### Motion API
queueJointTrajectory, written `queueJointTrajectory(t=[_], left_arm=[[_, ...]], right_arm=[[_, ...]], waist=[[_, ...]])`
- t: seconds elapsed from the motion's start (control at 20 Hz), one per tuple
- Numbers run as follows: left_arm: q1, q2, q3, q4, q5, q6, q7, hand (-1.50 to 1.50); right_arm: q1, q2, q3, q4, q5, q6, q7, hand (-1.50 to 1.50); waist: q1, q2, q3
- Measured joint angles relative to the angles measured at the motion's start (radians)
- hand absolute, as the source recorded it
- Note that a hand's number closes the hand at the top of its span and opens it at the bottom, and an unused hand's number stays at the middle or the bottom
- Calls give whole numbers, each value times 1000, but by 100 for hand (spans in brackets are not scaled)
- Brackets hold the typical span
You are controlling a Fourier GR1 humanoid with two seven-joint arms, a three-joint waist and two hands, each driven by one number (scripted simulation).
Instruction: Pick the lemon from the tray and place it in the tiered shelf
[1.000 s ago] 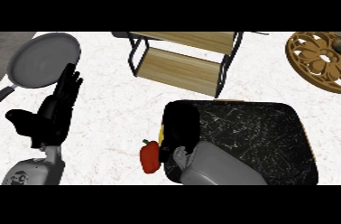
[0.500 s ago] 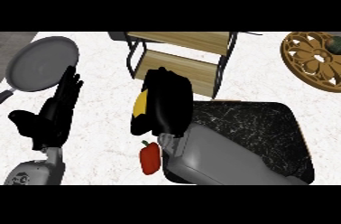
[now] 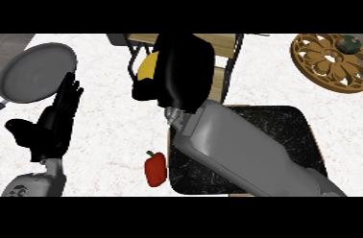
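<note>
Since half a second ago the right hand (image 3: 183, 69) has travelled up the head view, away from the tray (image 3: 287, 129) and onto the tiered shelf (image 3: 224, 46), taking the lemon (image 3: 147, 66) with it. A full second ago that hand was still low over the tray's left edge. The view itself has shifted a little too, so the shelf now sits closer to the left edge.

In the head view, the right hand is closed round the lemon. Only a yellow sliver of the fruit shows, at the hand's left side. Dark fingers (image 3: 145, 92) wrap under it and the bulk of the hand covers its right half. Lemon and hand lie over the left part of the shelf, between its dark posts. Whether the fruit touches a wooden board or hangs above one cannot be told from this angle. The grey right forearm (image 3: 241, 150) runs down and to the right across the tray.

A red pepper (image 3: 155, 169) lies on the white counter (image 3: 106, 150) just beside the tray's left edge, apart from both hands. The left hand (image 3: 51, 124) rests at the left of the view, its fingers straight and pointing up, holding nothing. Its fingertips reach the lower right rim of a grey pan (image 3: 35, 71). A carved wooden disc (image 3: 326, 64) sits at the upper right, well apart from the shelf.
</note>
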State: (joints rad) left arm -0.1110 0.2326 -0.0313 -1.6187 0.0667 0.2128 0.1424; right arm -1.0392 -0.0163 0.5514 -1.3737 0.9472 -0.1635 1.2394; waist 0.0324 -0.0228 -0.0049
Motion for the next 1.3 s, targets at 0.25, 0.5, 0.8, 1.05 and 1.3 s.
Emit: queueJointTrajectory(t=[0.25,0.5,0.8,1.05,1.3], left_arm=[[-5,-4,5,0,1,4,3,0],[-6,-4,3,-5,-4,2,-1,0],[-5,-11,5,-6,-1,-3,-8,0],[-22,1,15,-26,2,-5,22,0],[-10,-14,3,-28,-13,2,11,0]], right_arm=[[-41,1,-54,48,57,-9,0,150],[-78,2,-108,111,100,-32,-2,150],[-94,3,-137,194,133,-83,-12,150],[-90,3,-148,260,163,-143,-32,150],[-84,4,-179,340,171,-224,-75,150]], waist=[[-2,5,1],[2,13,2],[7,22,3],[10,25,4],[10,29,4]])
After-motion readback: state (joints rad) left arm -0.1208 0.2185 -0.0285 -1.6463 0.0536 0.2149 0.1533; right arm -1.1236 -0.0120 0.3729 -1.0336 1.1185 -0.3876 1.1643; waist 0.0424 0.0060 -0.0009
